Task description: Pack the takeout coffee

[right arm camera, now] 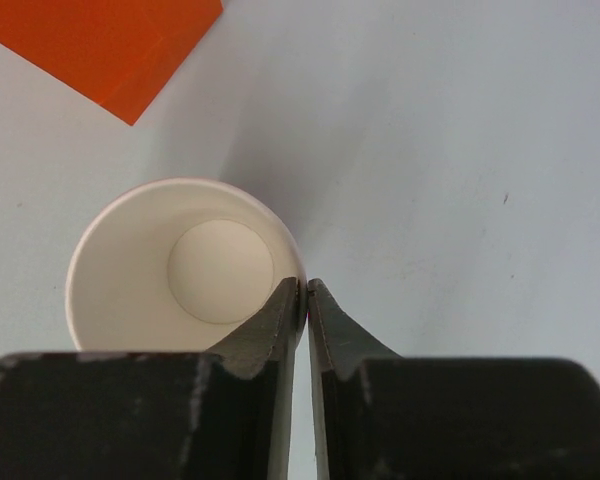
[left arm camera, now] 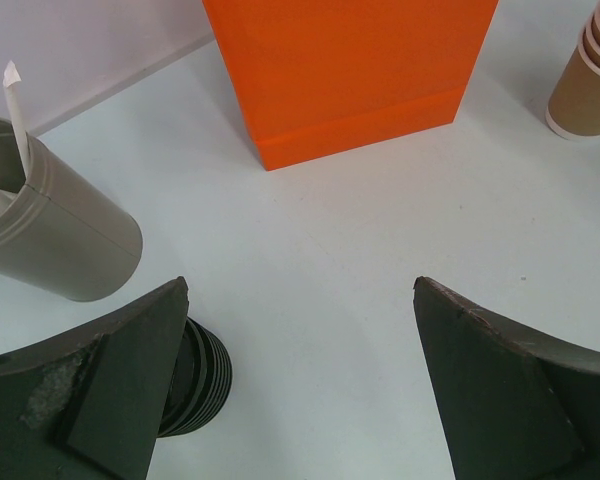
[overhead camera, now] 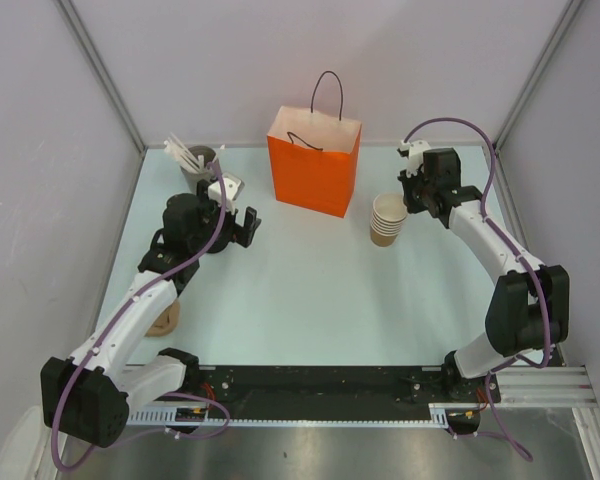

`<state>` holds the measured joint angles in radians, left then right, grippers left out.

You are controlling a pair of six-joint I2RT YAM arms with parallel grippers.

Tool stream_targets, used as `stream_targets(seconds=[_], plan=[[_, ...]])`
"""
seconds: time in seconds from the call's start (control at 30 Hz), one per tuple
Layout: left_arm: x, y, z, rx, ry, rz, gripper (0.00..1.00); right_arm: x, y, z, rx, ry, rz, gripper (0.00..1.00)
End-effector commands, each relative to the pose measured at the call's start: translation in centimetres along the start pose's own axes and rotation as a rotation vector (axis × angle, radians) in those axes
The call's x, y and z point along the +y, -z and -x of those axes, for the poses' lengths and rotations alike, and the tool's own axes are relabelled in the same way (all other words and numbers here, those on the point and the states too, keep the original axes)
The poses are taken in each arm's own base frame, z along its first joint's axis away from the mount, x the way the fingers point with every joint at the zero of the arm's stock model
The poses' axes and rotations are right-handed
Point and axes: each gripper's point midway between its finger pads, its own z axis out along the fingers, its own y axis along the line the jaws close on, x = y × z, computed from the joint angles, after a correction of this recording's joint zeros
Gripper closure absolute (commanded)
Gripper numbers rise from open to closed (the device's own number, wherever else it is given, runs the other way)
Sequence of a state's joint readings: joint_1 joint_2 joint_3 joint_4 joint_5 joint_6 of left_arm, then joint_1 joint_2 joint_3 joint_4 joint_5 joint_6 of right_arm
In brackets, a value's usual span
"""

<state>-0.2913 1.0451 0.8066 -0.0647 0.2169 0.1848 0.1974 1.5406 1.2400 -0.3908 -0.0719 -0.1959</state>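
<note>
No cup with a black lid on it shows in any view. A stack of lidless tan cups [overhead camera: 388, 220] stands right of the orange paper bag [overhead camera: 315, 170]. My right gripper [overhead camera: 407, 207] is shut on the right rim of the top cup [right arm camera: 180, 270], one finger inside its pale wall and one outside. My left gripper [overhead camera: 236, 226] is open and empty above the table, left of the bag. A stack of black lids [left arm camera: 195, 375] sits by its left finger [left arm camera: 130, 370], partly hidden behind it.
A grey canister [left arm camera: 60, 240] holding white sticks stands at the back left, also in the top view [overhead camera: 195, 160]. A tan object [overhead camera: 165, 320] lies partly under the left arm. The bag [left arm camera: 350, 70] stands open at the back middle. Walls enclose the table.
</note>
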Motion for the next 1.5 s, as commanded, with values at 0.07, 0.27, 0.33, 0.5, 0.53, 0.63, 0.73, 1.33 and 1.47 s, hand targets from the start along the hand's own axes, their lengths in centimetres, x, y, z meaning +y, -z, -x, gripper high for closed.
stream_targets(seconds=[0.07,0.27,0.33,0.5,0.53,0.63,0.73,1.33,1.47], plan=[[-0.1,-0.1,0.8,-0.036,-0.019,-0.013,0.01,0.3,0.0,0.6,-0.022,0.011,0.007,0.91],[-0.1,-0.2,0.6,-0.031,-0.018,-0.014,0.01,0.6,0.8,1.4,-0.048,0.021,0.007,0.92],[-0.1,-0.2,0.6,-0.030,-0.020,-0.016,0.01,0.7,1.1,1.6,-0.057,0.022,0.009,0.94],[-0.1,-0.3,0.5,-0.027,-0.019,-0.015,0.01,1.0,2.0,2.4,-0.086,0.030,0.008,0.96],[-0.1,-0.3,0.5,-0.027,-0.019,-0.015,0.01,1.0,2.2,2.7,-0.095,0.033,0.008,0.97],[0.0,-0.3,0.6,-0.028,-0.019,-0.015,0.01,0.9,2.7,3.0,-0.107,0.034,0.000,0.97],[0.0,-0.3,0.5,-0.027,-0.019,-0.013,0.00,0.9,3.0,3.2,-0.117,0.034,-0.003,0.99],[0.0,-0.4,0.3,-0.020,-0.017,-0.013,0.01,-0.2,4.4,4.5,-0.166,0.028,-0.064,1.00],[0.0,-0.3,0.5,-0.025,-0.018,-0.014,0.00,-0.8,4.1,4.3,-0.157,0.024,-0.098,1.00]])
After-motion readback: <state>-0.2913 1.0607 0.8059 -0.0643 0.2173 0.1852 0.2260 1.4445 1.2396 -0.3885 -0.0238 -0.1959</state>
